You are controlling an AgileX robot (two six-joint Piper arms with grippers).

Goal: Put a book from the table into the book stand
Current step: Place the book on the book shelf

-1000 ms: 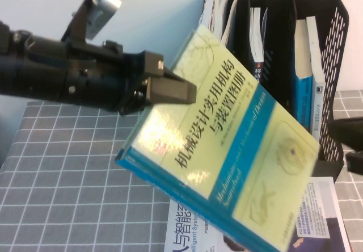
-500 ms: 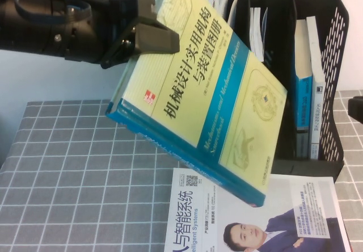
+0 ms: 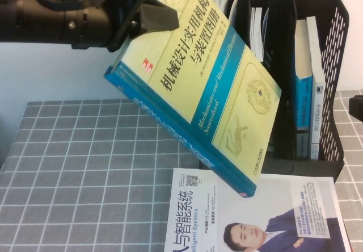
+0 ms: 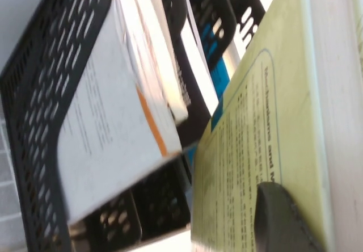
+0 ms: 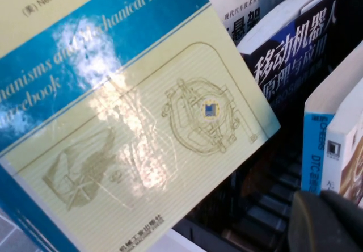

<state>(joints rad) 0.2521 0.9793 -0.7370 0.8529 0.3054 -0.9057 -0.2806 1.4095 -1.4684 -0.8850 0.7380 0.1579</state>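
Observation:
The book (image 3: 198, 82), pale yellow-green with a blue band and blue spine, hangs tilted in the air above the table (image 3: 74, 167), in front of the black book stand (image 3: 334, 64). My left gripper (image 3: 156, 15) is shut on the book's upper corner at the top left; one finger (image 4: 281, 218) presses on the cover in the left wrist view, the other is hidden behind the book. The book's lower corner (image 5: 130, 110) fills the right wrist view, in front of the stand (image 5: 255, 206). My right gripper (image 3: 357, 107) is at the right edge, beside the stand.
The stand's left compartment holds white papers (image 3: 221, 8), the middle a thin book (image 3: 256, 33), the right a blue-spined book (image 3: 302, 93) and a white one. A white magazine with a suited man (image 3: 249, 218) lies on the table below the held book.
My left gripper has lifted the book higher and tipped it more upright, uncovering the magazine. My right gripper has drawn back toward the right edge.

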